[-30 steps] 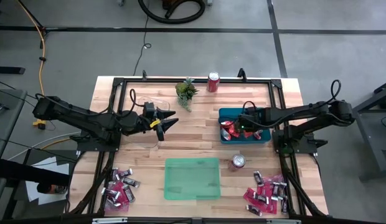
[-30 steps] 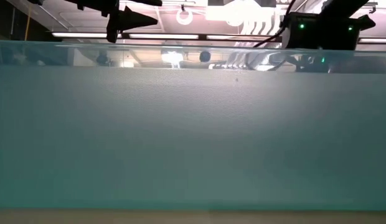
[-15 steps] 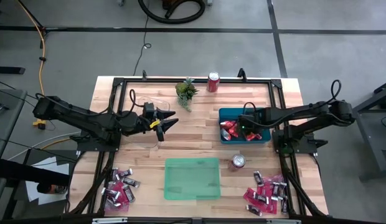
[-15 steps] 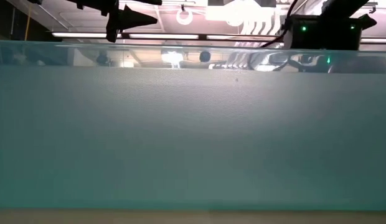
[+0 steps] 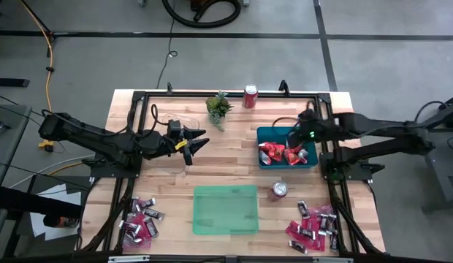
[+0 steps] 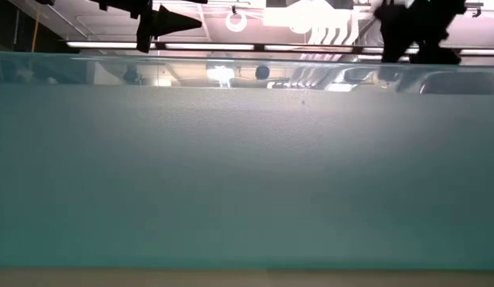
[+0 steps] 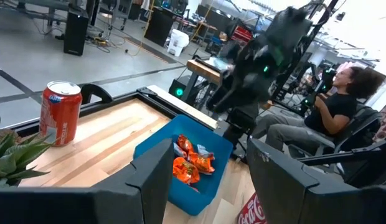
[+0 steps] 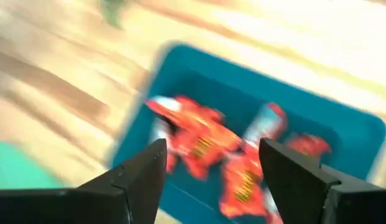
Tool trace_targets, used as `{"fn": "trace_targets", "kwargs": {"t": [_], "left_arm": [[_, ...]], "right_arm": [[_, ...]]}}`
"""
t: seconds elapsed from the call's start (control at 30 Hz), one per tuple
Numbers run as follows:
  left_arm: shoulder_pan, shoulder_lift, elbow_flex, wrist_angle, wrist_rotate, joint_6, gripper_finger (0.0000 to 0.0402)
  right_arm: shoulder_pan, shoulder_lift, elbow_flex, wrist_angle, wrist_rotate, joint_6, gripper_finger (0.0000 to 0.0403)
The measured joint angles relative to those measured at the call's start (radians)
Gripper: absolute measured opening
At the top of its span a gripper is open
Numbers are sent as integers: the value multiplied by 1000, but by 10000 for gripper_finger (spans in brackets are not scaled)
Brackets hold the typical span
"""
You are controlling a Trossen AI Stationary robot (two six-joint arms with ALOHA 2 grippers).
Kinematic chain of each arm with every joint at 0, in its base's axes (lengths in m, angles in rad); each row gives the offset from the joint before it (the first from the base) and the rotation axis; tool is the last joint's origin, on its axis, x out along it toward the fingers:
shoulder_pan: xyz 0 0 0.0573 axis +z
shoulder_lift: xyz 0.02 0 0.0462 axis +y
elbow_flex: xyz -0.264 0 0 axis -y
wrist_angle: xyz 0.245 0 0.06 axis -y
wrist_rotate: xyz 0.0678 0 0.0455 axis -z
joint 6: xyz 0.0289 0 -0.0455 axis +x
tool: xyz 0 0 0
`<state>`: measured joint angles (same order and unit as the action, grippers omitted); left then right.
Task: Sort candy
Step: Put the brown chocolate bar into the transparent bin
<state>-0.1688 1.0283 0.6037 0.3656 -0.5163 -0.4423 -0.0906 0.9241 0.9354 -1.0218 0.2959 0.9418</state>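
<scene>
Red-orange candy packets (image 5: 279,153) lie in the blue tray (image 5: 264,134) at the table's right. My right gripper (image 8: 211,180) hangs open above them with nothing between its fingers; in the high view it (image 5: 294,142) is over the tray's middle. Mixed candy lies in one heap at the near left (image 5: 141,220) and another at the near right (image 5: 314,226). My left gripper (image 5: 199,140) stays open and level above the table's left half, pointing toward the blue tray (image 7: 157,157), holding nothing.
A green tray (image 5: 225,210) sits at the near middle and fills the low view (image 6: 247,175). One soda can (image 5: 250,96) and a small plant (image 5: 219,107) stand at the far edge. Another can (image 5: 278,191) stands near the blue tray. A person (image 7: 333,106) sits beyond the table.
My right gripper has risen out of the blue tray and drawn back a little toward the table's right edge, tipping less steeply. The red-orange packets it was covering now show in the tray.
</scene>
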Motion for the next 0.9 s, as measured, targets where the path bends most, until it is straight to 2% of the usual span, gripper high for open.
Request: {"fn": "trace_targets", "kwargs": {"t": [0.17, 0.33, 0.4, 0.47, 0.53, 0.63, 0.77, 0.9], "left_arm": [[0, 0, 0, 16, 0, -1, 191], [0, 0, 0, 79, 5, -3, 191], [0, 0, 2, 108, 48, -35, 191], [-3, 0, 35, 77, 135, -73, 191], [-22, 0, 102, -43, 231, -77, 191], [-98, 30, 254, -398, 331, -75, 190], [-272, 124, 469, -887, 355, -44, 190], [-488, 239, 558, -1145, 356, -85, 190]], "right_arm": [[28, -83, -16, 195, -34, -67, 250], [83, -91, -84, 398, -92, -113, 250], [103, -81, -107, 454, -108, -112, 250], [121, -68, -123, 470, -117, -113, 250], [135, -53, -130, 472, -121, -112, 250], [145, -36, -133, 469, -125, -113, 250], [146, -33, -133, 470, -129, -116, 250], [146, -37, -133, 470, -129, -118, 250]]}}
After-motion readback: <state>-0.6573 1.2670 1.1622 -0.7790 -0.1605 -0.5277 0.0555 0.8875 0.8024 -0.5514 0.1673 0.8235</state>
